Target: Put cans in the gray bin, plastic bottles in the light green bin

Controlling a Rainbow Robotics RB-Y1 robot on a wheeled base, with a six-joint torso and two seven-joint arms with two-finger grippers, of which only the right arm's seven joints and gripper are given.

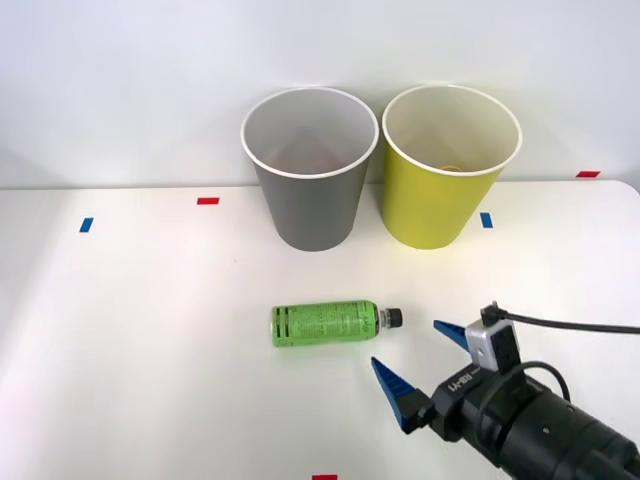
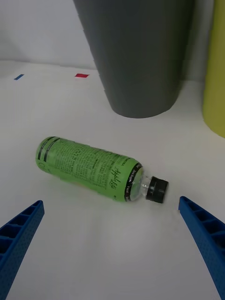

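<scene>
Right gripper [image 1: 421, 361] is hovering with its 2 fingers spread wide, gripping nothing, near the capped end of the plastic bottle [image 1: 325, 322], which is lying sideways on the table [image 1: 150, 340] before the gray bin [image 1: 309, 165] and light green bin [image 1: 447, 165].

**Your right arm's hardware**

You're looking at a black, cylindrical wrist section [image 1: 545, 430] with small white lettering printed near its front end. A small silver-gray camera block [image 1: 493, 345] sits on top, and a thin black cable [image 1: 580, 325] runs from it toward the picture's edge, with another looping beside the housing. The right gripper [image 1: 425, 362] carries two blue, wedge-shaped fingers [image 2: 206, 239], ribbed on the side with dotted inner faces.
</scene>
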